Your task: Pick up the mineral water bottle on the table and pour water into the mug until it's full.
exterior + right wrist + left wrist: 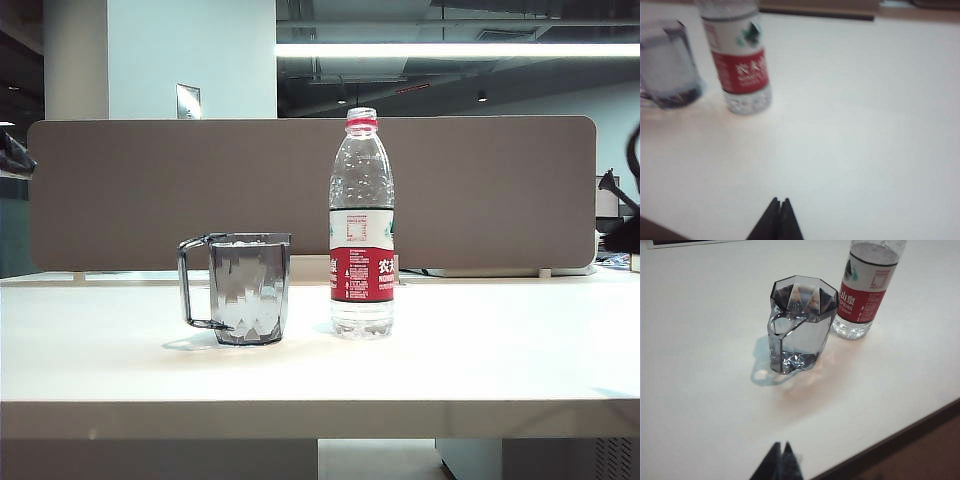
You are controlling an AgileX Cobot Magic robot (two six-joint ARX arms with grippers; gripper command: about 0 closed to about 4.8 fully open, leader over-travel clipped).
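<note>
Mineral water bottle (361, 225) standing upright at the middle of the surface (480, 350), red neck ring showing, no cap seen on top, red-and-white label facing the exterior camera, only a shallow pool of water (361, 318) visible near its base. Just left of it, close but apart, the mug (248, 288), upright, handle pointing left, smoky faceted walls glinting, fill level hard to judge through the grey plastic. Both set back from the thick pale front edge, casting soft shadows on the white top. Behind, a long brown divider panel (150, 190) running across the far side, a bright ceiling light strip (455, 49) above. From the left wrist view: mug (800, 322) dead ahead, bottle (865, 290) just beyond it, left end effector (782, 460) hovering over the near part of the surface (700, 365), dark fingertips pressed together, holding nothing. From the right wrist view, slightly blurred: bottle (740, 60) and mug (667, 65) well ahead, right end effector (779, 220) over bare surface (865, 125), tips likewise pinched tight together, empty, well apart from the bottle. Both end effectors partly visible at the side edges of the exterior view.
</note>
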